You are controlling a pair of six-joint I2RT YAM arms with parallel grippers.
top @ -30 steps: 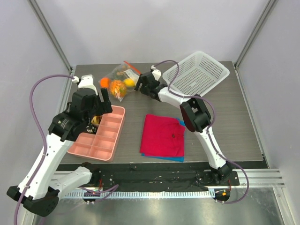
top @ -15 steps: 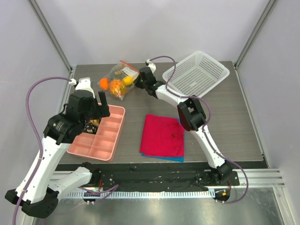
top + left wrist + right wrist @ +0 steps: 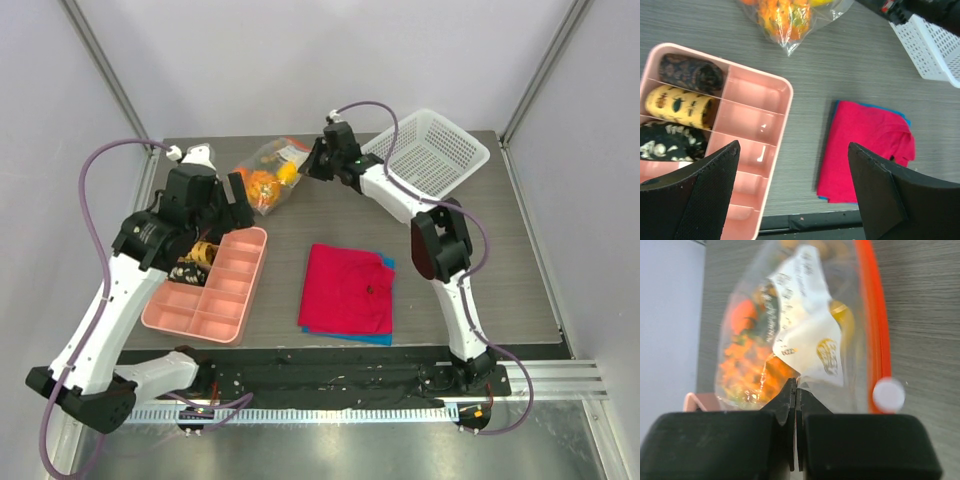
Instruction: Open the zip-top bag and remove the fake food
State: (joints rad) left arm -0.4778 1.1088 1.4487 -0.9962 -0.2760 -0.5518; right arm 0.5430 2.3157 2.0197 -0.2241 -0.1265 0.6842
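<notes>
One zip-top bag [image 3: 268, 182], clear film, is lying at the far left of the tabletop [image 3: 480, 260], between the two arms. Whether its right end is lifting off the surface cannot be told.

- Zip strip [image 3: 872, 325], orange-red, is running along one edge. It is reading as one unbroken line, so the mouth is judged shut.
- Fake food [image 3: 262, 184], several orange and yellow pieces, is bunching inside the film. None is showing outside it.
- Right end effector [image 3: 795, 386]: fingers are pressing together, pinching a fold of the bag's film just below a white printed label [image 3: 807, 347], beside the strip.
- Left end effector [image 3: 792, 147]: fingers are standing wide apart, gripping nothing, hanging over the far end of the pink tray [image 3: 215, 300], near the bag but not touching it.
- The pink tray is carrying three patterned rolls [image 3: 682, 106] in its left compartments.
- Red cloth [image 3: 347, 290] is lying mid-tabletop, well apart from the bag.
- White mesh basket [image 3: 425, 155] is sitting at the far right.

Step in hand, as judged: securing the bag ahead of opening, with unzipping and emptying not yet done. The next move is calling for the left end effector to come forward and take the opposite lip at the strip, catching one layer only, so the two pulls are opposing. The slick film is likely to slip.
</notes>
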